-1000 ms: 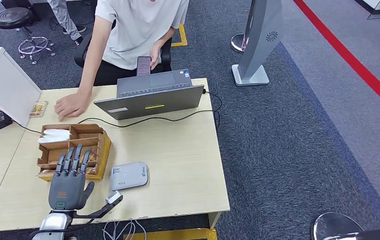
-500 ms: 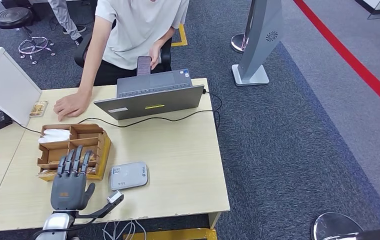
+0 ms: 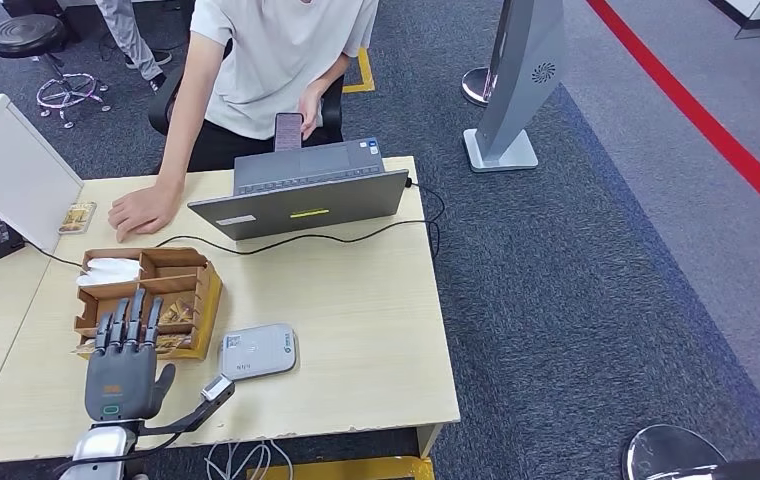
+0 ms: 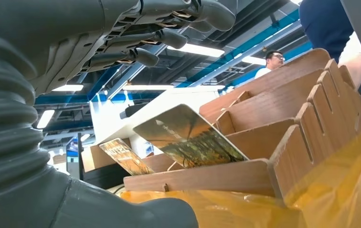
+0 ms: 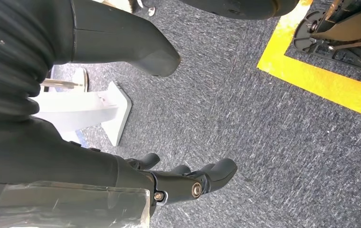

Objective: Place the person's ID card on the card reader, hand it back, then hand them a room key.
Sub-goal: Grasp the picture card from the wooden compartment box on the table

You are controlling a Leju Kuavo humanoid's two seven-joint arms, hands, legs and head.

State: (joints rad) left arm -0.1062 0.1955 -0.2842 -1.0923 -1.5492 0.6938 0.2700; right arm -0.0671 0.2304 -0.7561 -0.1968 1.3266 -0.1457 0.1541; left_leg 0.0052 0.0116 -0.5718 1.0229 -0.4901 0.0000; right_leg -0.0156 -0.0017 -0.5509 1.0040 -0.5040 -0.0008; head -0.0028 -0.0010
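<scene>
My left hand [image 3: 121, 372] hovers at the near end of a cardboard organiser box [image 3: 206, 290], fingers stretched out flat and holding nothing. In the left wrist view the hand [image 4: 74, 42] hangs over the box's compartments, where patterned cards [image 4: 188, 137] lean. A grey card reader [image 3: 258, 351] lies on the table just right of the hand. A small patterned card [image 3: 76, 217] lies at the table's far left beside the person's hand [image 3: 141, 212]. My right hand [image 5: 74, 156] hangs over the carpet with nothing in it, thumb apart from the fingers.
A grey laptop [image 3: 301, 195] stands at the far side, its cable running across the table [image 3: 376, 330]. The seated person holds a phone [image 3: 288, 130] behind it. A white box [image 3: 11, 165] sits at far left. A grey stand [image 3: 516, 80] rises on the carpet.
My left hand has shifted a little to the left. The person and the cards have not moved.
</scene>
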